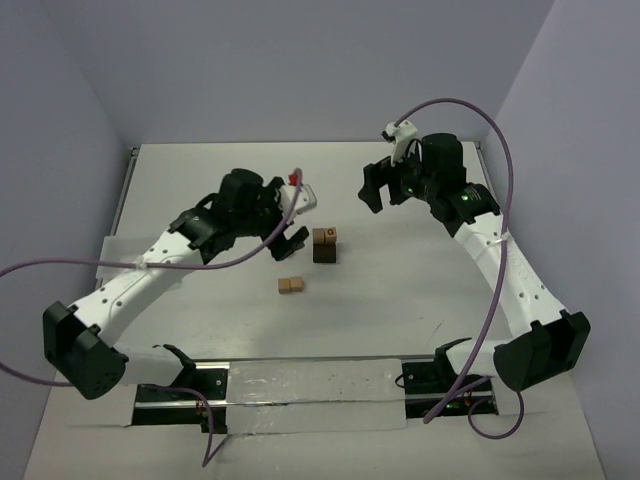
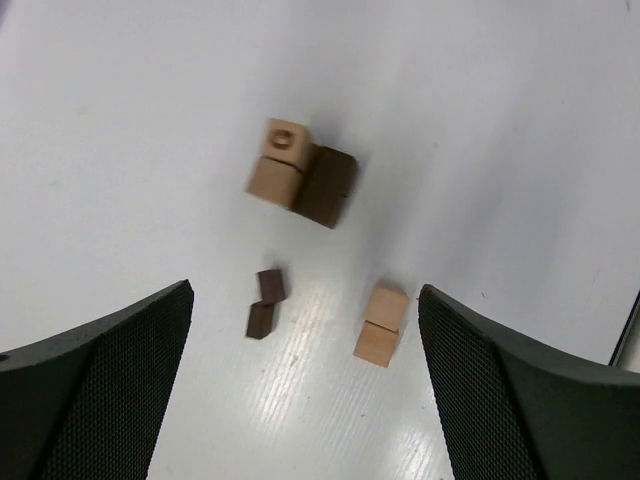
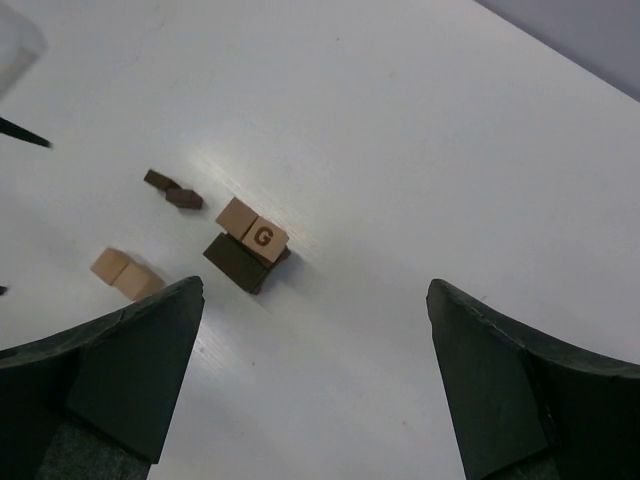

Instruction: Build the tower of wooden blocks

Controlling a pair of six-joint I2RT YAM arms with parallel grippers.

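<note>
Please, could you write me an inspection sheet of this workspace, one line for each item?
Surface: white table, glossy, some glare.
Job's things: block cluster, two tan blocks, one marked G, touching a dark brown block; stacked or beside, cannot tell. Tan pair and small dark pair lie loose.
Clutter: translucent sheet between the arm bases.
Grippers: left tool open, empty; right tool open, empty.
Cables: purple cables loop off both arms, away from the blocks.
Surroundings: plain lilac walls.
</note>
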